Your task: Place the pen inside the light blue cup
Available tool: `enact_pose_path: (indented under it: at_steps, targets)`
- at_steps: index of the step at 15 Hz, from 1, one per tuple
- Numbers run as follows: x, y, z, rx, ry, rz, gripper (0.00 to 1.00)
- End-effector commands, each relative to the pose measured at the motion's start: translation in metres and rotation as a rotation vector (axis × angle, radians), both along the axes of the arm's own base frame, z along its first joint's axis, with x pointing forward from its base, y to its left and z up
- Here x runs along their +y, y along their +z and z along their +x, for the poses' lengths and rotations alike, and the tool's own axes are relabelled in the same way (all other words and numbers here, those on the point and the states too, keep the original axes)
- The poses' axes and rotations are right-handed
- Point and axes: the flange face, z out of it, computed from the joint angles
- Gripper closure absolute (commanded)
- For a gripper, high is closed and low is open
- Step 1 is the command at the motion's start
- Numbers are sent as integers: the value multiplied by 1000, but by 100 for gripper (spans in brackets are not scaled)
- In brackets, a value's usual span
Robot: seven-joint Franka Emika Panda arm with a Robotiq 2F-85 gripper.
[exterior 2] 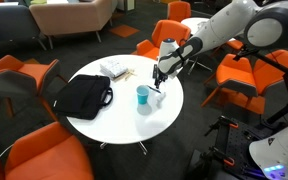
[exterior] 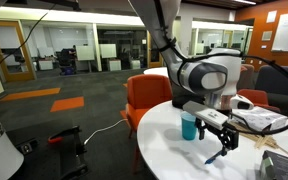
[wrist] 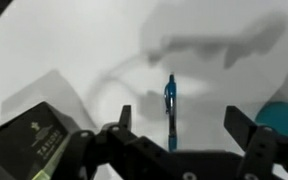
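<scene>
As the wide-spread fingers [wrist: 239,125] are still well above the slim dark blue pen [wrist: 170,100], the grasp is calling for centring before closure.

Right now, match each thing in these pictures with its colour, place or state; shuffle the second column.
1 pen
2 light blue cup
3 bag
4 gripper

A black, lying flat on the table
B open
C dark blue and slim
D standing upright near the gripper

Pairs: 1-C, 2-D, 3-A, 4-B
</scene>
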Motion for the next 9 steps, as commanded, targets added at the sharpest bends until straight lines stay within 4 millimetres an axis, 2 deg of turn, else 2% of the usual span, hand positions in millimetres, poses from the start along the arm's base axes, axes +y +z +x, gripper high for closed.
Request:
enact_pose_path:
  at_steps: [1, 4, 6, 9]
  targets:
    - [-6, -23, 23, 16, -3, 24, 0]
    - [0, -41, 35, 27, -2, 34, 0]
    - [5, -50, 39, 44, -6, 48, 7]
    - [2, -55, 46, 47, -13, 49, 2]
